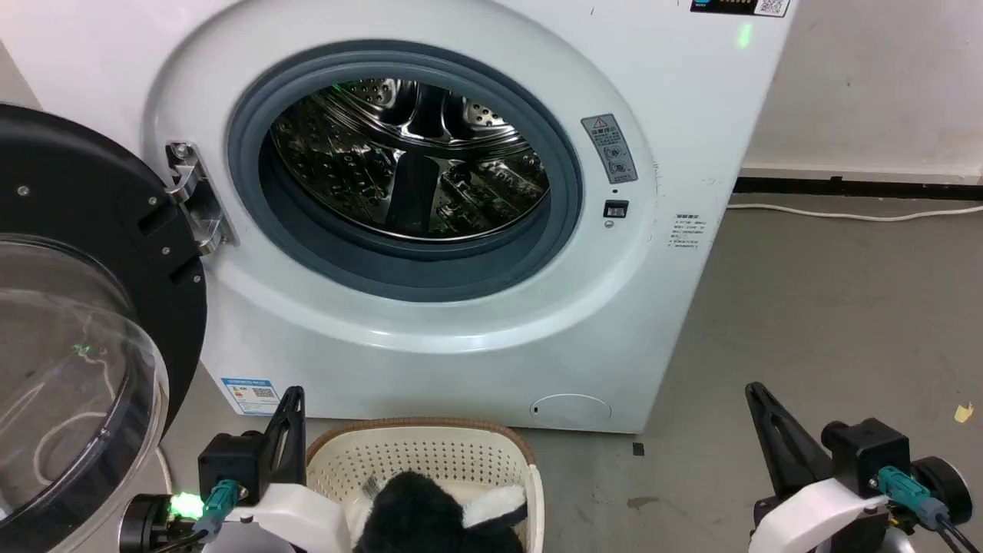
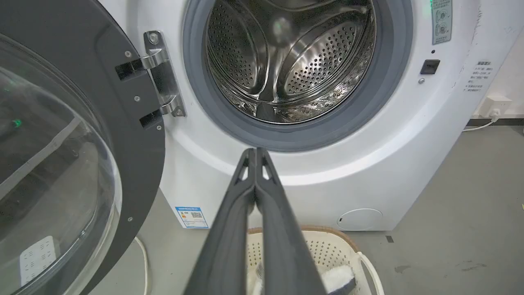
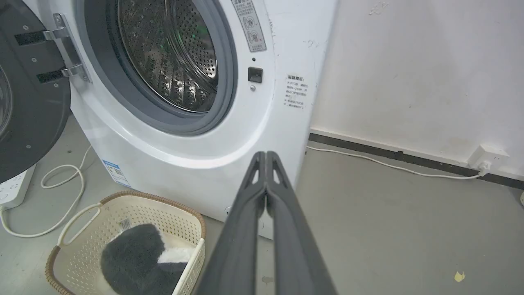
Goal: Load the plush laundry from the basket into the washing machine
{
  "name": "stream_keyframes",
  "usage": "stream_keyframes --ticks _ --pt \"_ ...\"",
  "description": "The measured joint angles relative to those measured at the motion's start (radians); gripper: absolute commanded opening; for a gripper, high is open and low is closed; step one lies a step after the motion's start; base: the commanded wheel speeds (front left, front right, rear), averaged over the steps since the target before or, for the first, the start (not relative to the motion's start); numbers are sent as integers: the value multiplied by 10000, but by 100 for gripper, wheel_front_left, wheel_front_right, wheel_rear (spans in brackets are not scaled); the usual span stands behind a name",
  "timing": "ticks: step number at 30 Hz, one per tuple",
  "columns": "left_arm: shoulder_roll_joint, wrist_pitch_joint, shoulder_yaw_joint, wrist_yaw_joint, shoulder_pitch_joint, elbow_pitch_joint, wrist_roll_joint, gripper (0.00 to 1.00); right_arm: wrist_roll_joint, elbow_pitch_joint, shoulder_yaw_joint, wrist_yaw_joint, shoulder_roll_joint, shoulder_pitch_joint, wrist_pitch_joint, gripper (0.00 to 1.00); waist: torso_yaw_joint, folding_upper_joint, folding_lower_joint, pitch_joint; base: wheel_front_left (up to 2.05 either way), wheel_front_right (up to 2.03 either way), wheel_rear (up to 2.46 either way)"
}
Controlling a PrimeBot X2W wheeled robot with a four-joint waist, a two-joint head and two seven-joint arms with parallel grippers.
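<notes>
The white washing machine (image 1: 461, 322) stands ahead with its black-framed domed door (image 1: 69, 346) swung open to the left and the steel drum (image 1: 411, 165) bare. On the floor in front sits the cream basket (image 1: 430, 453), and the black plush laundry (image 1: 430, 511) with white patches lies inside it. My left gripper (image 1: 292, 395) is shut and empty, just left of the basket rim. My right gripper (image 1: 756, 392) is shut and empty over the floor to the right. In the right wrist view the basket (image 3: 73, 254) and plush (image 3: 135, 258) lie lower left of the fingers (image 3: 266, 157).
A white cable (image 3: 61, 192) loops on the grey floor under the open door, beside a power strip (image 3: 12, 190). Another cord (image 3: 389, 166) runs along the wall to a socket (image 3: 487, 157). A yellow scrap (image 1: 964, 412) lies on the floor at right.
</notes>
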Motion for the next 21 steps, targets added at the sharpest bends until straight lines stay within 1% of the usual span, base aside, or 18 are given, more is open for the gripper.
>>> stream_keyframes --ticks 21 --pt "0 0 -2 0 0 0 0 0 0 0 -2 0 0 0 0 0 0 0 0 0 0 0 0"
